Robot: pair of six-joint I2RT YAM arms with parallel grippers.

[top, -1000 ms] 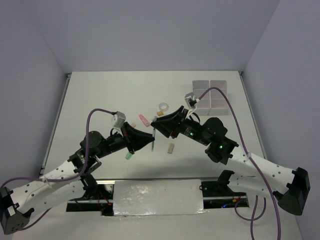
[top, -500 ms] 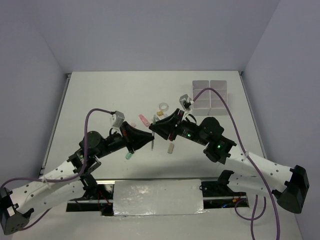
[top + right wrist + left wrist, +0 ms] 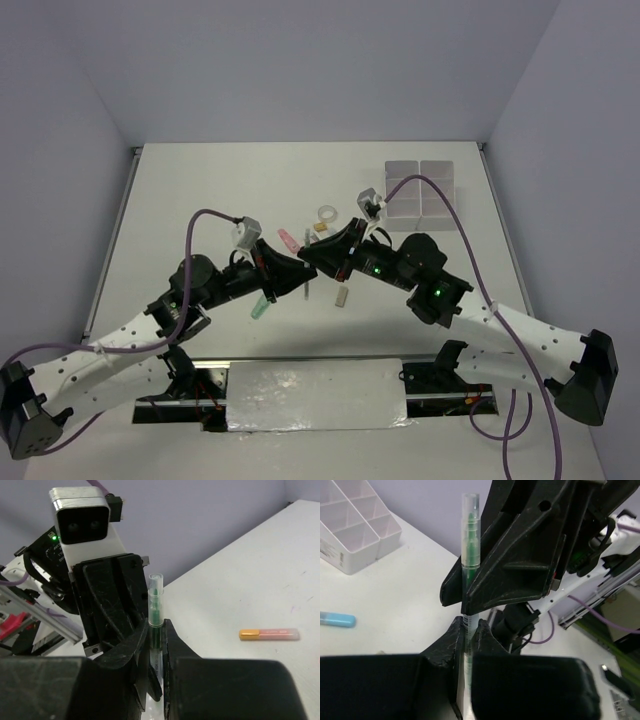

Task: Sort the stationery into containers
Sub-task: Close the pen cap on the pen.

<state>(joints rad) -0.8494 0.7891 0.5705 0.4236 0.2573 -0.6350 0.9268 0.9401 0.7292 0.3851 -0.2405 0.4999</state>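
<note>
A thin teal pen (image 3: 470,555) with a clear cap stands upright between both grippers, above the table. My left gripper (image 3: 468,627) is shut on its lower part. My right gripper (image 3: 156,625) is shut on it just below the cap (image 3: 155,587). In the top view the two grippers (image 3: 295,275) (image 3: 311,262) meet tip to tip over the table's middle. The translucent white divided box (image 3: 425,193) stands at the far right and also shows in the left wrist view (image 3: 350,530).
On the table lie a green stick (image 3: 260,309), a pink stick (image 3: 288,240), a white tape ring (image 3: 326,213) and a tan block (image 3: 341,296). A blue stick (image 3: 335,619) shows in the left wrist view. An orange stick (image 3: 269,634) shows in the right wrist view.
My left arm has moved right and forward, bringing its gripper up against the right gripper. My right gripper shifted slightly left a second ago and has since held still.
</note>
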